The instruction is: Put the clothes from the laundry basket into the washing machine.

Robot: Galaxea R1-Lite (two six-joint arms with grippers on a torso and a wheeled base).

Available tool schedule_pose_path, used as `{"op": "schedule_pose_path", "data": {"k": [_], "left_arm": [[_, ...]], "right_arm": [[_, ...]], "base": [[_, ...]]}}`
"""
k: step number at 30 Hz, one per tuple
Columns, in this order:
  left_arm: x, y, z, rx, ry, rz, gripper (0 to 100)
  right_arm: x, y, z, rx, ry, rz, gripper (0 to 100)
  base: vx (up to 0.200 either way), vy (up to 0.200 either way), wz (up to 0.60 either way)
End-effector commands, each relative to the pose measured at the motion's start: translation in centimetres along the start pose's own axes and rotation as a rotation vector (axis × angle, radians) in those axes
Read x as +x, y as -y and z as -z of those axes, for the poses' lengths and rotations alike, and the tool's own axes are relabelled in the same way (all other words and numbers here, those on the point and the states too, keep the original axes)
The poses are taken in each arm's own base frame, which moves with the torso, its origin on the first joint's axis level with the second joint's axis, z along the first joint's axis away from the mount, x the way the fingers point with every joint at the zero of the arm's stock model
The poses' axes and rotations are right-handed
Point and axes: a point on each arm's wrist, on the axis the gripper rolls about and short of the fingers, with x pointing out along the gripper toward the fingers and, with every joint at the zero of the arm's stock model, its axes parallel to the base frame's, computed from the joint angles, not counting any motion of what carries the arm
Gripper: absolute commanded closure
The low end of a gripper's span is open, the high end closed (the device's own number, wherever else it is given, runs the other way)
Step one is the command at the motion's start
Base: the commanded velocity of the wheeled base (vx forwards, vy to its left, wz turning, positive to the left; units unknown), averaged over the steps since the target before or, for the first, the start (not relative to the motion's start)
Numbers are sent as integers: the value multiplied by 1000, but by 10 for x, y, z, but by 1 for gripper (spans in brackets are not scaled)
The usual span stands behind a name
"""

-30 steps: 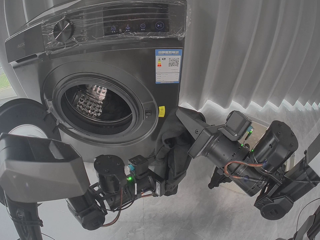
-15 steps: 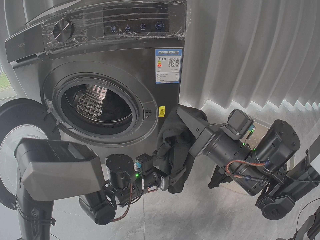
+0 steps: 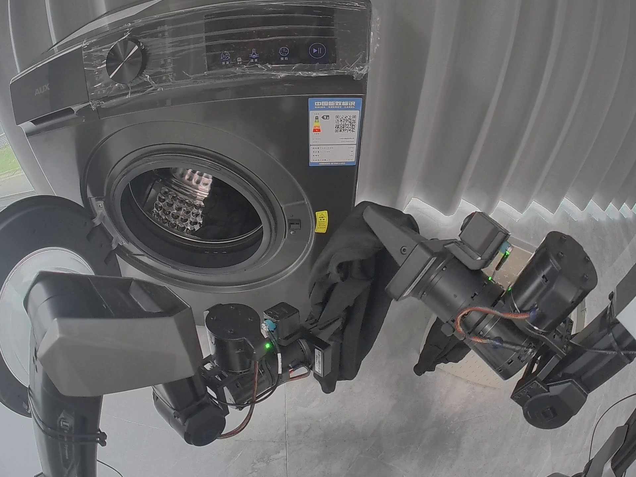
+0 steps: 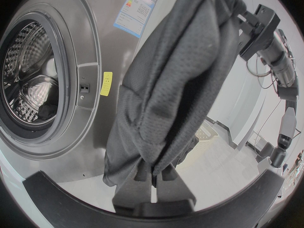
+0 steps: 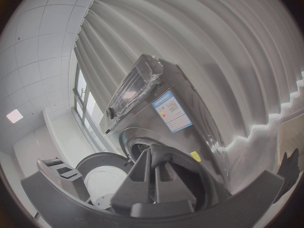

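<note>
A dark garment (image 3: pixel 351 279) was held hanging between both grippers in front of the machine (image 3: pixel 199 120), just to the right of the round drum (image 3: pixel 192 207) and outside it. Its upper end was gripped by the clenched right gripper (image 3: pixel 379 218). In the right wrist view the cloth was seen bunched between the closed fingers (image 5: pixel 142 171) and looped over them. The lower hem was clamped by the left gripper (image 3: pixel 329 364), low and near the floor (image 3: pixel 371 425). In the left wrist view its fingers (image 4: pixel 139 174) were seen pressed together on the fabric, which rose from them in folds towards the other arm. The door (image 3: pixel 40 246) was swung wide open at the machine's left side. Something dark (image 4: pixel 47 111) was seen lying low inside the drum. The basket (image 3: pixel 472 371) was set on the floor to the right of the machine, largely hidden behind the right arm, and another dark cloth (image 3: pixel 434 346) was draped over its near edge. A pale pleated curtain (image 3: pixel 497 87) was hung behind the scene.
</note>
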Motion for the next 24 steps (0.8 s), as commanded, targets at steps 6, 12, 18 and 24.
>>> {"op": "schedule_pose_path", "data": {"k": [6,12,18,24], "left_arm": [[-25,5,-35,5,73,4,100],[-38,9,-63,8,153,3,100],[-45,12,-79,12,207,5,100],[-50,13,-89,9,237,9,100]], "right_arm": [[1,47,-8,-39,24,146,100],[-8,53,6,-40,-43,172,100],[-14,62,30,-40,-137,207,100],[-14,61,43,-36,-178,201,100]], "base": [[0,0,0],[0,0,0],[0,0,0],[0,0,0]]}}
